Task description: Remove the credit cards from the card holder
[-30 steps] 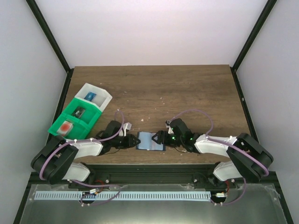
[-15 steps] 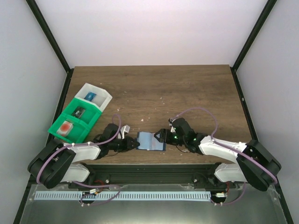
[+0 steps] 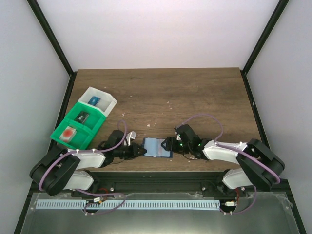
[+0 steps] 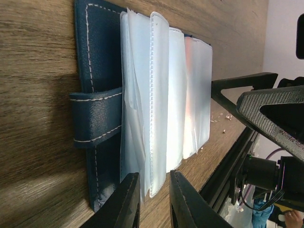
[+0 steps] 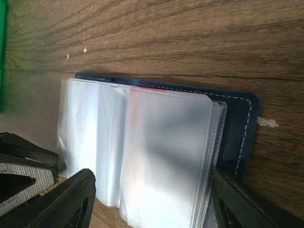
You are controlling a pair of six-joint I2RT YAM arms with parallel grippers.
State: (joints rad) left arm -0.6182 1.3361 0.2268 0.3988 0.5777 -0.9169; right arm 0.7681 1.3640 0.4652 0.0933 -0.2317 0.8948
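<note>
Blue leather card holder (image 3: 157,147) lies open at the table's (image 3: 195,92) near edge, a reddish card (image 5: 142,90) sleeved inside. The left end effector (image 4: 153,175) narrowly straddles a sleeve (image 4: 156,118), grip unclear; the right end effector (image 5: 152,175) gapes, empty. A green bin (image 3: 92,124) holds a red-blotched card (image 3: 68,132).

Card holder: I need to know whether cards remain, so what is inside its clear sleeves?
A pinkish card with a red edge shows through one frosted sleeve. The other sleeves overlap and blur, so whether they hold cards cannot be told.
</note>
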